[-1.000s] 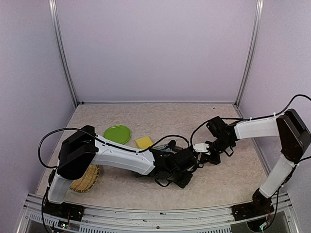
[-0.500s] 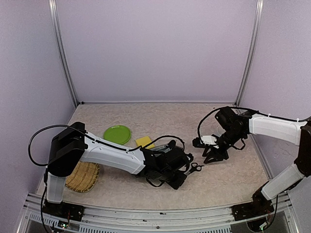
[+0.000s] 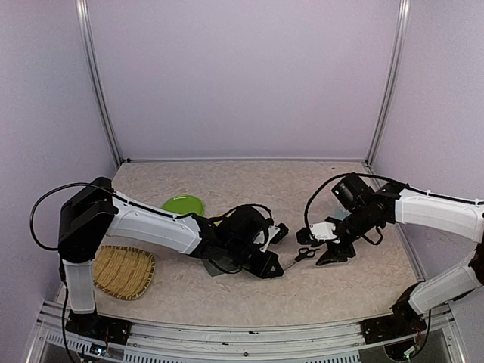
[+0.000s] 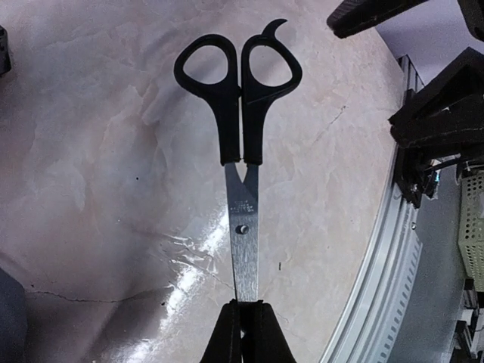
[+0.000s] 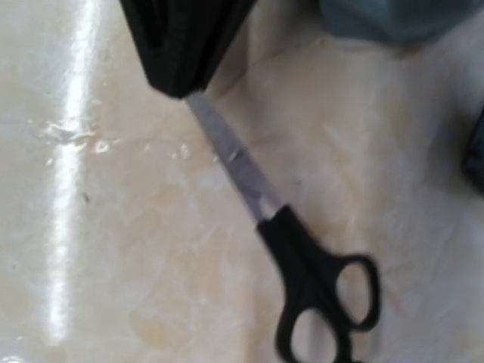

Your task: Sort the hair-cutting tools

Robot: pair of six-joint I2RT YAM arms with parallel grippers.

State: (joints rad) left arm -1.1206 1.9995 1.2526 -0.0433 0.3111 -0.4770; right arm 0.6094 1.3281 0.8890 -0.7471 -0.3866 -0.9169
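One pair of hair-cutting scissors (image 4: 242,128) with black handles and silver blades sticks out from my left gripper (image 4: 242,306), which is shut on the blade tips. In the top view the scissors (image 3: 305,255) lie level over the table's middle, their handles pointing at my right gripper (image 3: 321,246). That gripper is open, a short way right of the handles and not touching them. The right wrist view looks down on the scissors (image 5: 318,287) and the left gripper (image 5: 181,87); the right gripper's own fingers do not show there.
A green plate (image 3: 183,205) lies behind the left arm. A woven basket (image 3: 121,272) sits at the near left. A sliver of yellow sponge (image 3: 221,219) peeks out behind the arm. A grey fabric shape (image 5: 393,15) lies under the left arm. The metal front rail (image 4: 378,287) runs close by.
My right gripper has opened, let go of the scissors and risen. The left gripper kept hold of the blades and pulled slightly left.
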